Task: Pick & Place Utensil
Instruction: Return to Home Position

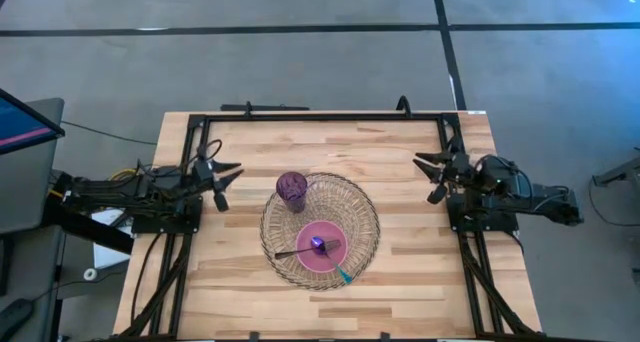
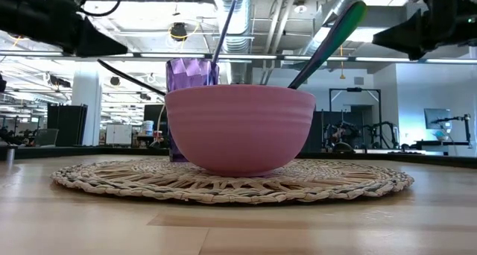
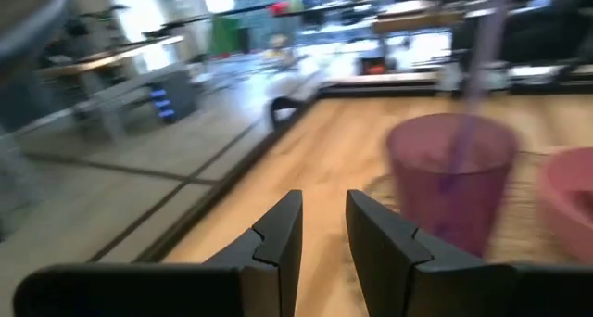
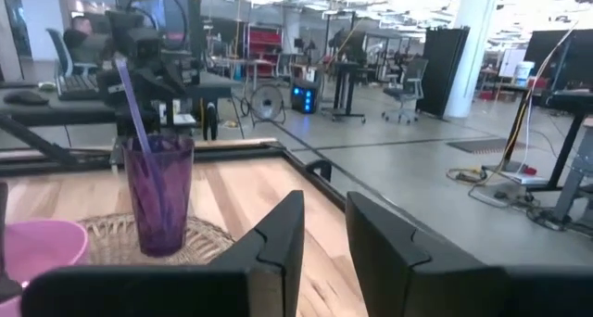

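The left end effector (image 3: 324, 226) and right end effector (image 4: 324, 226) hang over opposite sides of the surface (image 1: 400, 282). Each has its fingers a little apart and holds nothing. Between these 2, on the mat (image 1: 365, 217), stand the cup (image 1: 292, 190) with the straw (image 4: 139, 113) and the bowl (image 1: 322, 245) with the fork (image 1: 293, 253). To go home well, each arm should draw back, away from the mat. Nothing seems to block it.

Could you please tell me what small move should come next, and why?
Probably retract both arms fully: the straw stands in the violet cup, the fork lies in the pink bowl, and the left gripper and right gripper are open and empty.
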Action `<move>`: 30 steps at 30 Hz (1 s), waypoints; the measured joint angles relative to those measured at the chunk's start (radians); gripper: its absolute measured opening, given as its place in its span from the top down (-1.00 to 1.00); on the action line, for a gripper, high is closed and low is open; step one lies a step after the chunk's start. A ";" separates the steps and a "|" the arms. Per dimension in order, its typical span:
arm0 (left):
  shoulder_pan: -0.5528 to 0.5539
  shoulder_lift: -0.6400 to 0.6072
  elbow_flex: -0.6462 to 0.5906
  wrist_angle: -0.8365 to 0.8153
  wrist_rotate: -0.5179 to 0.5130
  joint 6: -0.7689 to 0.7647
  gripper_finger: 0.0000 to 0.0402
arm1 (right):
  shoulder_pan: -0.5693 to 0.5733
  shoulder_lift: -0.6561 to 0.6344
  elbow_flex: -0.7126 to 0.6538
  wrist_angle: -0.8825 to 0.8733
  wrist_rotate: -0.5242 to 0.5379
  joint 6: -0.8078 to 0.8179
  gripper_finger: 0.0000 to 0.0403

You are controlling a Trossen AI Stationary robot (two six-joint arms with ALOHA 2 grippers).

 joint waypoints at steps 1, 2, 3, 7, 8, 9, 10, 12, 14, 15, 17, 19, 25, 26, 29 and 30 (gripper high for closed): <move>0.000 -0.001 0.000 0.001 0.043 0.001 0.56 | 0.000 0.007 0.002 0.002 -0.002 0.000 0.62; 0.000 -0.001 0.000 0.001 0.094 0.008 0.56 | 0.000 0.014 0.003 -0.001 -0.005 0.002 0.62; 0.000 0.000 0.000 0.001 0.157 0.024 0.56 | 0.000 0.014 0.002 -0.007 -0.004 0.006 0.62; 0.000 0.000 0.000 0.001 0.328 0.071 0.56 | 0.000 0.010 0.002 -0.006 -0.020 0.008 0.62; 0.000 0.000 -0.001 0.002 0.327 0.076 0.56 | 0.000 0.010 0.002 -0.006 -0.026 0.008 0.62; 0.000 -0.001 -0.007 0.006 0.320 0.079 0.56 | 0.000 0.008 0.002 -0.008 -0.031 0.009 0.62; 0.001 -0.001 -0.016 0.007 0.304 0.081 0.56 | 0.000 0.007 0.002 -0.012 -0.040 0.010 0.62; 0.011 0.000 -0.039 0.010 0.276 0.082 0.56 | 0.000 0.005 0.002 -0.008 -0.050 0.011 0.62; 0.029 0.000 -0.066 0.054 0.262 0.083 0.56 | 0.000 0.003 0.002 -0.009 -0.051 0.011 0.62; 0.041 0.000 -0.079 0.083 0.263 0.083 0.56 | 0.000 0.002 0.002 -0.009 -0.051 0.011 0.62; 0.065 -0.001 -0.108 0.137 0.264 0.078 0.56 | 0.000 0.000 0.002 -0.014 -0.051 0.011 0.62; 0.089 -0.001 -0.140 0.177 0.281 0.066 0.56 | 0.000 0.001 0.002 -0.018 -0.051 0.011 0.62; 0.151 -0.001 -0.201 0.234 0.425 0.019 0.56 | 0.000 0.001 0.002 -0.015 -0.051 0.011 0.62; 0.158 -0.001 -0.208 0.235 0.443 0.012 0.56 | 0.000 0.001 0.002 -0.015 -0.051 0.011 0.62; 0.175 0.000 -0.223 0.235 0.465 0.001 0.56 | 0.000 0.001 0.002 -0.016 -0.050 0.011 0.62; 0.182 0.000 -0.225 0.233 0.465 0.000 0.56 | 0.000 0.001 0.002 -0.016 -0.050 0.011 0.62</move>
